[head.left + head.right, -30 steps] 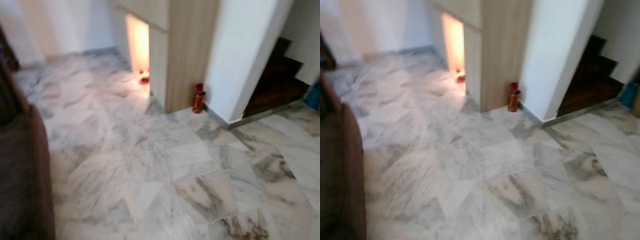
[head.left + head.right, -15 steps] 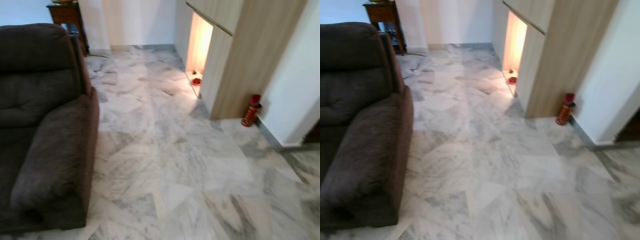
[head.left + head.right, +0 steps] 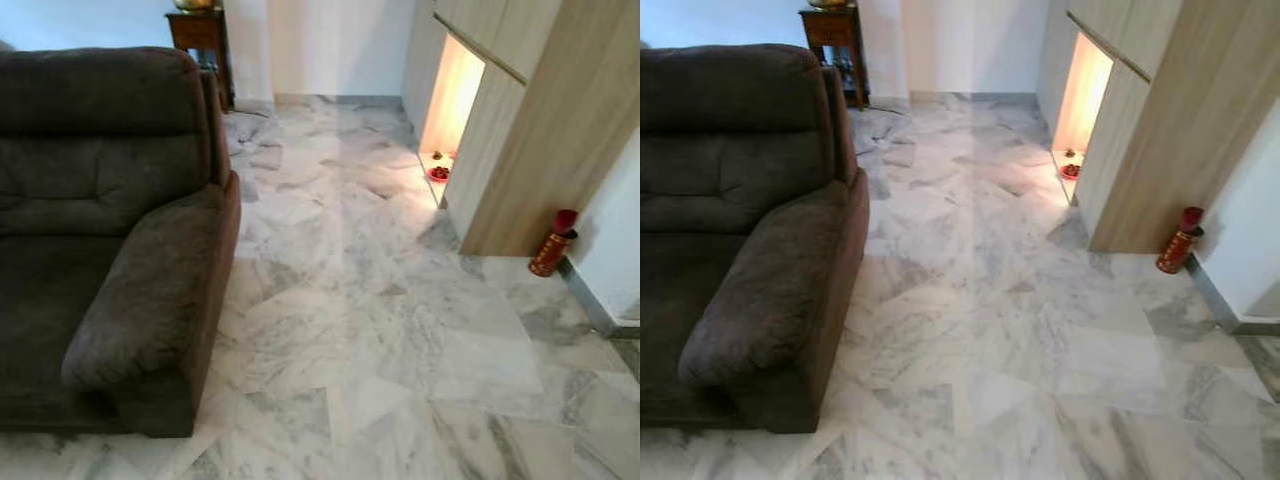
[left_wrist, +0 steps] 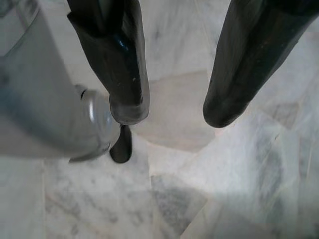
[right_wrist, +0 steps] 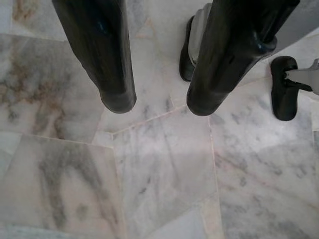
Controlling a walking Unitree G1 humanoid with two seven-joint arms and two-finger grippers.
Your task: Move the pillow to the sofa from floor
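Both hands, left (image 4: 172,112) and right (image 5: 159,104), hang spread, empty; sofa (image 3: 110,240) cut off.

I see a tall wooden cabinet (image 3: 520,120) standing on the grey-veined marble floor (image 3: 380,330). A red canister (image 3: 553,243) stands at its right front corner, against the white wall. A lit niche (image 3: 452,100) opens in its left side; inside lies a small red object (image 3: 438,173). Well left of the cabinet stands a dark wooden side table (image 3: 200,35).

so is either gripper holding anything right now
No, nothing is held. The left gripper and right gripper both hang open over bare marble floor.
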